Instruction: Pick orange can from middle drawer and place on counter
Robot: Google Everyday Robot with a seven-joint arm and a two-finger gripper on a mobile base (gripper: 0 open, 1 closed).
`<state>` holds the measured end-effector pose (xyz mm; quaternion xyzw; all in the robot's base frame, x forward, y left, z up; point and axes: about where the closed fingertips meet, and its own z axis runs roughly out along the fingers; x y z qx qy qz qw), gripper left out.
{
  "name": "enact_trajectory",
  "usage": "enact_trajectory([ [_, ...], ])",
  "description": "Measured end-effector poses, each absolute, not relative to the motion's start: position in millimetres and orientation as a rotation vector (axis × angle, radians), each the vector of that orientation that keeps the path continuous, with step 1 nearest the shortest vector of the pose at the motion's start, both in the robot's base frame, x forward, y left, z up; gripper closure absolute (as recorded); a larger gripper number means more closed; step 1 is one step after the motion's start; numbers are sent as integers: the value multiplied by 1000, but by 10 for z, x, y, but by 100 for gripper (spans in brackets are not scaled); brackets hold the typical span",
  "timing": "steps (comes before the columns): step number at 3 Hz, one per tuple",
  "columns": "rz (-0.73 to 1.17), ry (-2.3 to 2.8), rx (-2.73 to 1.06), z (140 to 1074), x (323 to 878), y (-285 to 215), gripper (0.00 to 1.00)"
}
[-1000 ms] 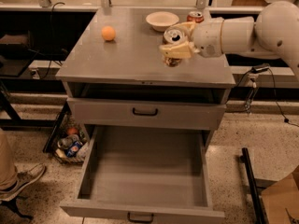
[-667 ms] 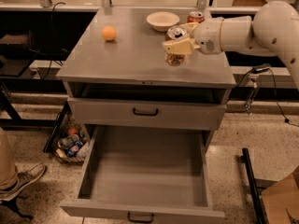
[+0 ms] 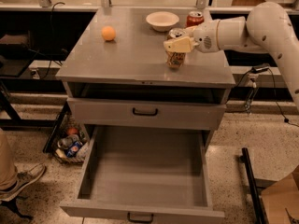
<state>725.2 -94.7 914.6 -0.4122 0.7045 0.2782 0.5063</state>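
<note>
At the far left, off the cabinet, a person's shoe (image 3: 23,178) rests on the floor beside a basket of clutter (image 3: 69,143). On the counter (image 3: 126,59), an orange ball (image 3: 108,33) sits near the back-left corner. Below the front edge, the upper drawer (image 3: 145,113) is closed. The middle drawer (image 3: 147,171) is pulled fully out and has nothing in it. A pale bowl (image 3: 162,20) stands by the back edge, right of centre.

The orange can (image 3: 175,57) is upright toward the right edge, near the front. Its base looks to be on the counter or barely above it; I cannot tell which. The gripper (image 3: 178,45) reaches in from the right and is clamped around the can's upper body, one finger crossing its front. A red can (image 3: 195,18) stands just behind, near the back-right corner.

The placing looks nearly done, so the risk lies in the release. If the can hangs slightly above the surface or tilted, letting go could tip it. A sideways pull-out could drag it over, and a backward sweep could knock the red can or the bowl.
</note>
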Motion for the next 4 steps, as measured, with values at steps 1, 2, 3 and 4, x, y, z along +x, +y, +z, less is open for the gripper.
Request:
enact_trajectory([
  [1, 683, 1743, -988, 9036, 7348, -989, 82],
  [2, 687, 1744, -991, 9023, 7353, -963, 58],
  [3, 692, 1743, -996, 9009, 7355, -928, 34],
  [4, 697, 1743, -999, 8996, 7356, -898, 11],
])
